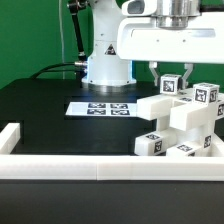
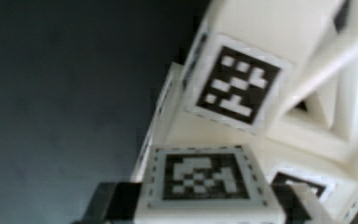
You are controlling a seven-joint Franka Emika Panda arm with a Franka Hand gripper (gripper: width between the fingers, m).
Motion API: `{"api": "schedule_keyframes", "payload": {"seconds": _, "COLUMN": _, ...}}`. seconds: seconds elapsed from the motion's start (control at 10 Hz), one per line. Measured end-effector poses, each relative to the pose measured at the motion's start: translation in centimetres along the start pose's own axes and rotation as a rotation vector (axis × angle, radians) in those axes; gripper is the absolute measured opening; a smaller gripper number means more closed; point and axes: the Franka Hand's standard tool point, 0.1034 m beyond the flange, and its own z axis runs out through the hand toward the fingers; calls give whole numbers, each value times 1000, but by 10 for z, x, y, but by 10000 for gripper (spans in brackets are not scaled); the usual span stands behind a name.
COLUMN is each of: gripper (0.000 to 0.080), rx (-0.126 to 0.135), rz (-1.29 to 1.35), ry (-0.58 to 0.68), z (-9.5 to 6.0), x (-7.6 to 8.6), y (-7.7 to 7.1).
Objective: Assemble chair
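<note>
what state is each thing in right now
chair: partly built, its blocky white pieces stacked together near the rail on the exterior view's right
loose block: lying on the table in front of the chair, tag facing out
end effector: low over the top of the chair, fingers around a tagged piece, gripping it
marker board: flat on the table, untouched

white chair [image 1: 185, 125], black-and-white tags, black table [image 1: 60, 125]

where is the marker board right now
The marker board lies flat on the black table, middle of the exterior view, before the robot's base and left of the chair.
</note>
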Motion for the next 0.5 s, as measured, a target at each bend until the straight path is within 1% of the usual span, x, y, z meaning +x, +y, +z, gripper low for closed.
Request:
{"api": "schedule_keyframes", "payload": {"seconds": 0.3, "gripper": 272, "rx": 7, "rz": 274, "ry": 2, "z": 0, "x": -1, "y": -2}}
{"api": "schedule_keyframes", "payload": {"seconds": 0.5, "gripper": 272, "rx": 8, "rz": 401, "ry": 1, "z": 0, "x": -1, "y": -2}}
